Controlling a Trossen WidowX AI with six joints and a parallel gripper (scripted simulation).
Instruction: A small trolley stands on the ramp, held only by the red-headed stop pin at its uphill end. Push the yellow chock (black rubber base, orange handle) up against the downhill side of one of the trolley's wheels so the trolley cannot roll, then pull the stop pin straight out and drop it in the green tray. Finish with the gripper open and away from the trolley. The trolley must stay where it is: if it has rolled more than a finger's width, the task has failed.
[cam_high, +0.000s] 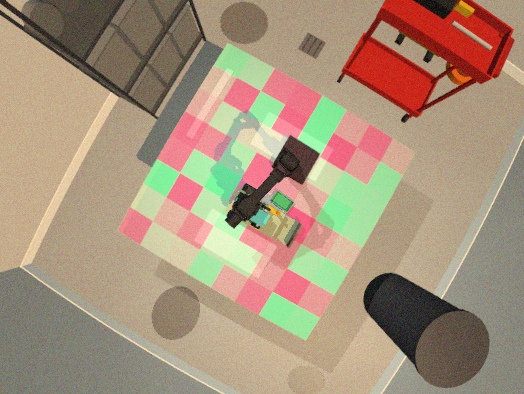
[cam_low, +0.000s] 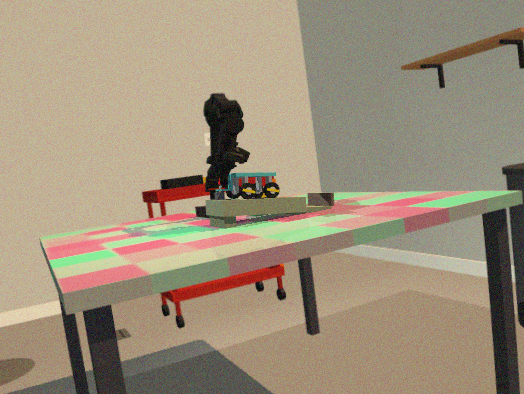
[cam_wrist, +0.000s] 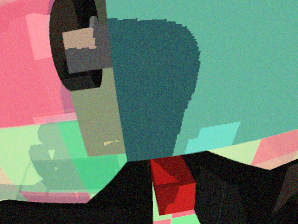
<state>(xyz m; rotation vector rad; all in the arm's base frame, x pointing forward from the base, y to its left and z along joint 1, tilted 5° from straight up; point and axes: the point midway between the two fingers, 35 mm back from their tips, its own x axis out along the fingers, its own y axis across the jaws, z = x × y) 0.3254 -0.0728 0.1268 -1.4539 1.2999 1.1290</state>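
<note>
The teal trolley (cam_high: 260, 218) (cam_low: 254, 176) (cam_wrist: 240, 60) stands on the tan ramp (cam_high: 286, 231) (cam_low: 260, 207) (cam_wrist: 98, 117). My gripper (cam_low: 215, 190) (cam_wrist: 160, 151) is at the trolley's uphill end, shut on the red head of the stop pin (cam_wrist: 176, 192). The pin's shaft is hidden under the trolley's edge. The chock's orange handle (cam_high: 274, 210) shows beside the trolley, toward its downhill end; whether its wedge touches a wheel cannot be told. The green tray (cam_high: 282, 201) lies beside the ramp. The arm hides my fingertips in the top view.
The arm's dark base plate (cam_high: 307, 157) is on the patchwork table (cam_high: 200, 255) (cam_low: 200, 260), behind the tray. The arm passes over the trolley's uphill end. A red tool cart (cam_high: 390, 75) (cam_low: 225, 282) stands on the floor beyond the table.
</note>
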